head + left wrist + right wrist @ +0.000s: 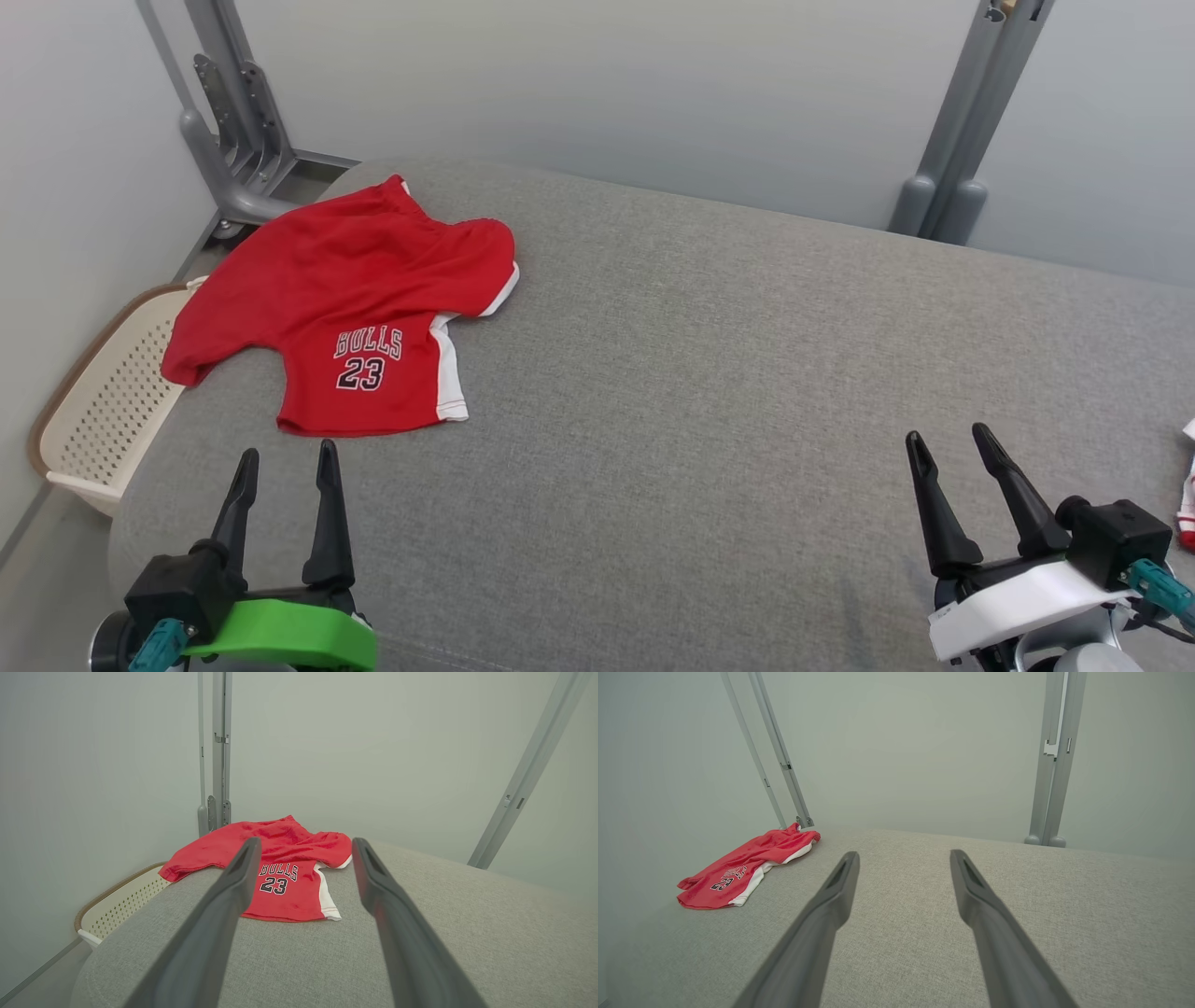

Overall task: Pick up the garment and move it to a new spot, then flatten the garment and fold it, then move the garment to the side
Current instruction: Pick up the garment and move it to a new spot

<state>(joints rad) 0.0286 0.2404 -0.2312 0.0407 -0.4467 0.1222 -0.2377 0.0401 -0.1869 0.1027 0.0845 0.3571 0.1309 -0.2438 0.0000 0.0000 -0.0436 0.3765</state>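
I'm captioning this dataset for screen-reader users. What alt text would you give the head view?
A rumpled red garment printed BULLS 23 lies at the far left of a grey padded surface, beside a cream perforated basket. The left gripper and right gripper, both open and empty, sit at the lower corners, fingers pointing up.

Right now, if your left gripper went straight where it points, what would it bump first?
Probably the grey wall behind the red garment: the garment lies ahead of the left gripper, but it would pass above.
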